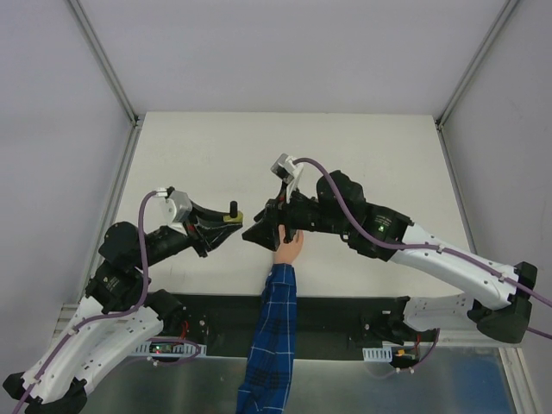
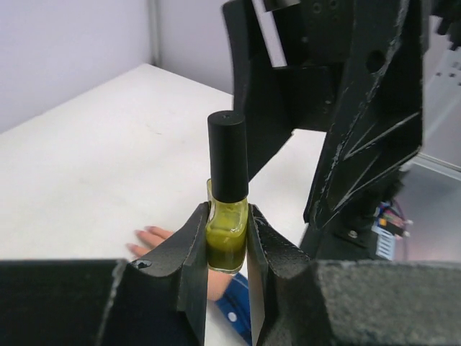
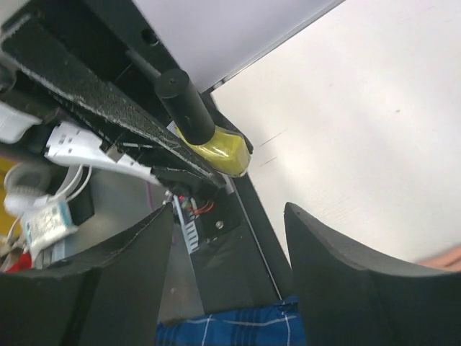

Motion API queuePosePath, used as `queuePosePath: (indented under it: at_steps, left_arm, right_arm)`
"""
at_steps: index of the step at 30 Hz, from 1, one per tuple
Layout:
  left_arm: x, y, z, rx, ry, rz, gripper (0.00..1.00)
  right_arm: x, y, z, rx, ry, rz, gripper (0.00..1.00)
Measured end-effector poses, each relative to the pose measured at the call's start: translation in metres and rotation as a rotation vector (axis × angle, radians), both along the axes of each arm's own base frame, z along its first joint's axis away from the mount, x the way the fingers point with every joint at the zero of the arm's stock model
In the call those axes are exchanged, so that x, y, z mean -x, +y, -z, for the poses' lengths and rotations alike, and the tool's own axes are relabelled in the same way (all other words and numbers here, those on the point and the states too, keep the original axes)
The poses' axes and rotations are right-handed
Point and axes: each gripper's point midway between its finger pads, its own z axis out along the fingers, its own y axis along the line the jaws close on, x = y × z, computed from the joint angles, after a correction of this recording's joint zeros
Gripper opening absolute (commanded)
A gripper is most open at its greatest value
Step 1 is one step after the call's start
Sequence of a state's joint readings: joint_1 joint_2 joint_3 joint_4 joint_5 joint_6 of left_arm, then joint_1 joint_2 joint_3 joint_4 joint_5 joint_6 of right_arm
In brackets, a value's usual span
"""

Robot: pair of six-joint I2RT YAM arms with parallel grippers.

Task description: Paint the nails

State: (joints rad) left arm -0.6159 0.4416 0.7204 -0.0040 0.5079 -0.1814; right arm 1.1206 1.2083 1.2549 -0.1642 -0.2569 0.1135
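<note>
My left gripper (image 2: 227,220) is shut on a small bottle of yellow polish (image 2: 227,234) and holds it upright above the table, its black cap (image 2: 227,155) on. In the top view that gripper (image 1: 226,221) sits just left of my right gripper (image 1: 254,235), which stands open with nothing between its fingers (image 3: 148,249). The bottle (image 3: 220,153) shows just beyond them. The peach mannequin hand (image 1: 291,251) in its blue plaid sleeve (image 1: 274,332) lies under the right gripper. Two pinkish nails (image 2: 138,232) show past the left fingers.
The white table (image 1: 371,155) runs back to pale enclosure walls with metal corner posts. A black strip (image 1: 345,309) along the near edge carries both arm bases. The right arm (image 1: 414,246) reaches across from the right, with purple cables looping over both wrists.
</note>
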Motion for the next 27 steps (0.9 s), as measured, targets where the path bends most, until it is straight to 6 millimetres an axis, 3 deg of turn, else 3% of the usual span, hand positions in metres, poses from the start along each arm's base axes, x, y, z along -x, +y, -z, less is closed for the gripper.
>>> queuePosePath:
  at_steps: [4, 10, 18, 27]
  left_arm:
    - [-0.018, 0.009, 0.001, -0.012, -0.023, -0.106, 0.00]
    - [-0.033, 0.014, 0.006, -0.032, -0.014, -0.186, 0.00]
    - [-0.043, 0.021, 0.011, -0.038, 0.003, -0.254, 0.00]
    - [-0.044, 0.022, 0.015, -0.046, 0.014, -0.260, 0.00]
  right_arm:
    - [-0.010, 0.001, -0.012, -0.003, -0.001, 0.096, 0.72]
    - [-0.025, 0.012, -0.032, -0.005, -0.025, 0.208, 0.71]
    - [-0.050, 0.029, -0.029, 0.051, -0.060, 0.374, 0.68]
    - [-0.061, 0.045, -0.033, 0.072, -0.104, 0.450, 0.51]
